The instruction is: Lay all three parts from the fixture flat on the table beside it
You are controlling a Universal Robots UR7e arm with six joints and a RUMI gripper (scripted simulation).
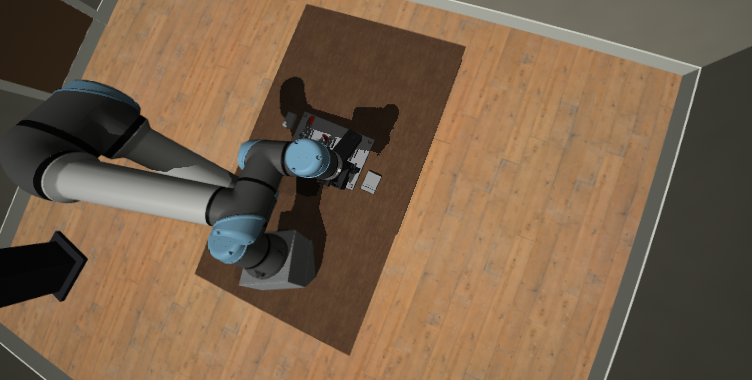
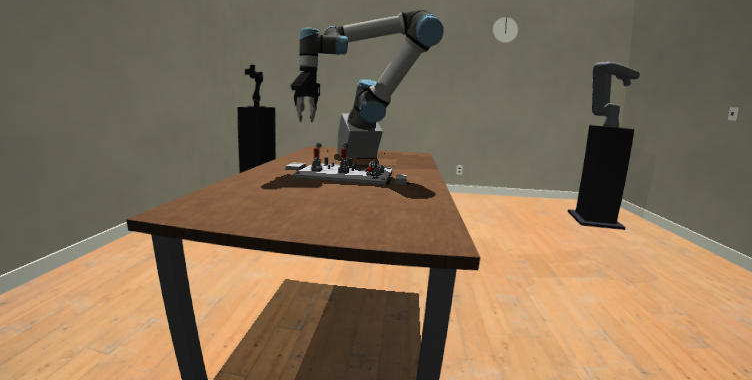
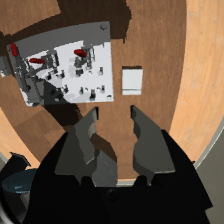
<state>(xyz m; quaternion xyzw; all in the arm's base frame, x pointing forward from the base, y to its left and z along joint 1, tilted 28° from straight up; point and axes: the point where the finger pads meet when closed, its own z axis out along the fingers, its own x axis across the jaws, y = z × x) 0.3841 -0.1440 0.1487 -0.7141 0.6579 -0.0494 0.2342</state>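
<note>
The fixture (image 1: 331,125) (image 2: 342,177) (image 3: 90,34) is a grey plate with a white top, pins and red-handled clamps. A pale flat part (image 1: 371,182) (image 2: 295,166) (image 3: 132,80) lies on the table beside one end. A small grey block-like part (image 1: 290,120) (image 2: 401,179) (image 3: 4,66) lies beside the other end. I cannot make out a third part among the clamps and shadow. My gripper (image 2: 307,119) (image 3: 114,106) is partly open and empty, high above the table, its fingers apart. In the wrist view its fingertips show below the fixture and the pale part.
Two clamp handles (image 2: 316,152) (image 2: 343,152) stand upright on the fixture; a third red handle (image 2: 369,169) sits low. The grey robot base block (image 1: 300,261) (image 2: 363,142) stands on the brown table (image 1: 379,61) (image 2: 315,214) behind the fixture in the exterior view.
</note>
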